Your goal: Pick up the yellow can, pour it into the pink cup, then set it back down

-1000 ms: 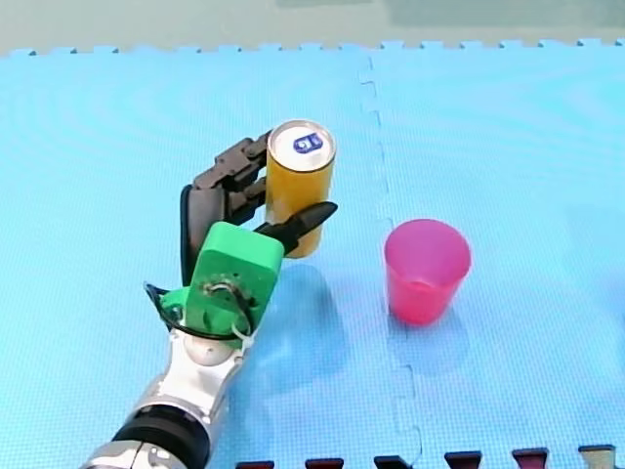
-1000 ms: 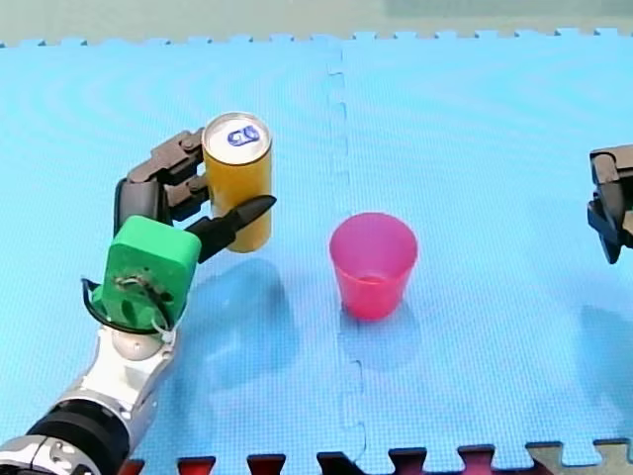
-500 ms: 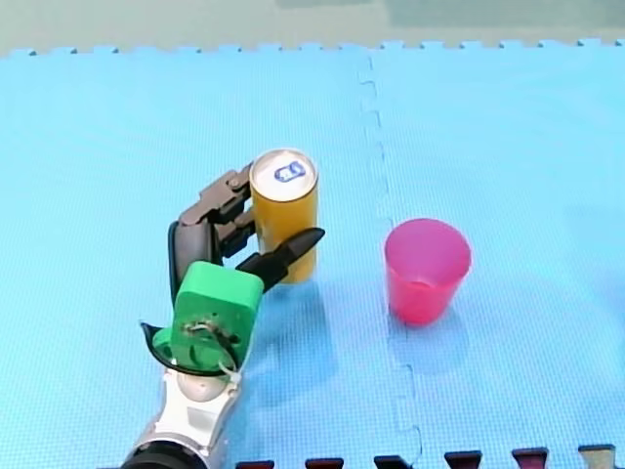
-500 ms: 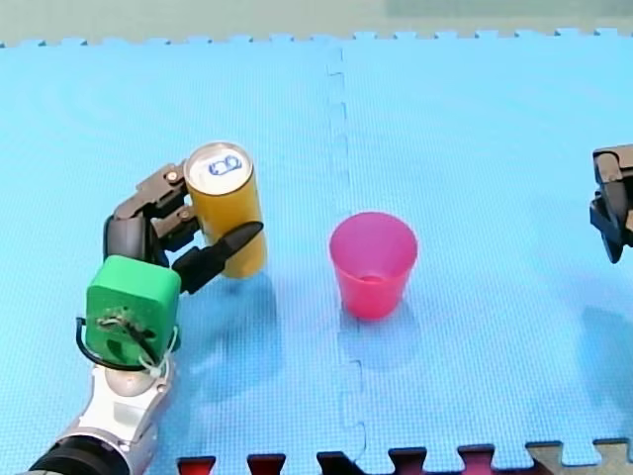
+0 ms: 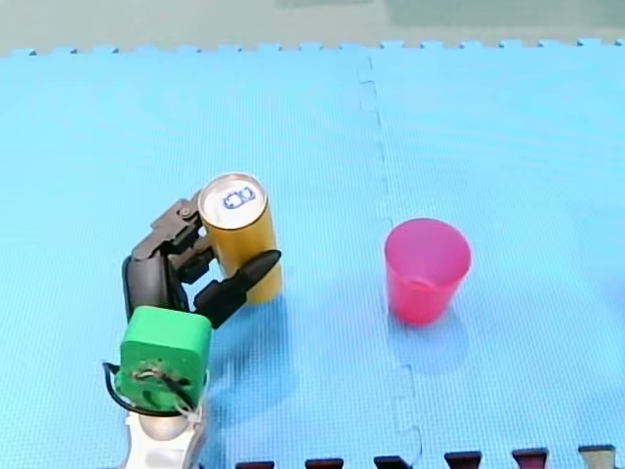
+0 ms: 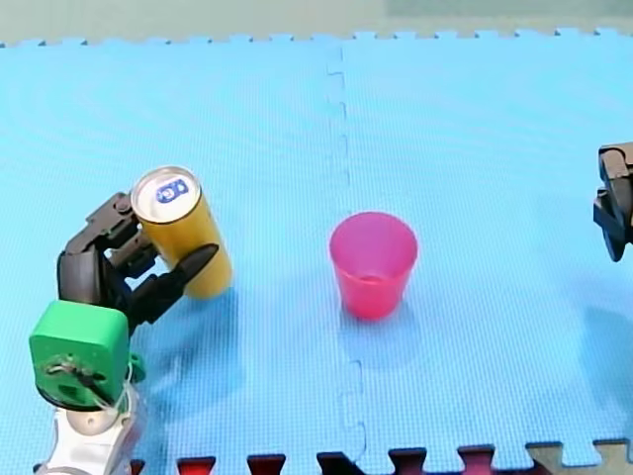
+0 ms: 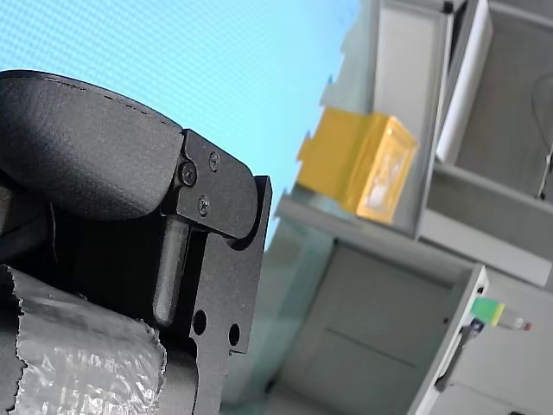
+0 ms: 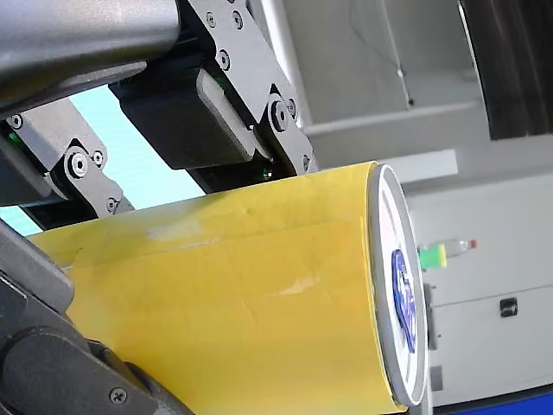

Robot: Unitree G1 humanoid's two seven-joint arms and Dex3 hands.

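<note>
The yellow can [image 5: 241, 237] with a silver top is held just above the left of the blue mat, leaning slightly. My left hand [image 5: 200, 269] is shut on the yellow can, fingers behind it and thumb across its front. The second wrist view shows the can's yellow side [image 8: 233, 303] close up between that hand's black fingers [image 8: 207, 112]. The pink cup [image 5: 426, 270] stands upright to the can's right, well apart from it. My right hand [image 6: 615, 201] is at the mat's far right edge, holding nothing.
The blue foam mat [image 5: 488, 127] has a seam running between can and cup. Dark red blocks [image 6: 297, 465] line its near edge. In the first wrist view a yellow box [image 7: 367, 164] sits on grey shelving beyond the mat.
My left hand has carried the can leftward and nearer to me, away from the pink cup. The cup and the right hand have stayed put.
</note>
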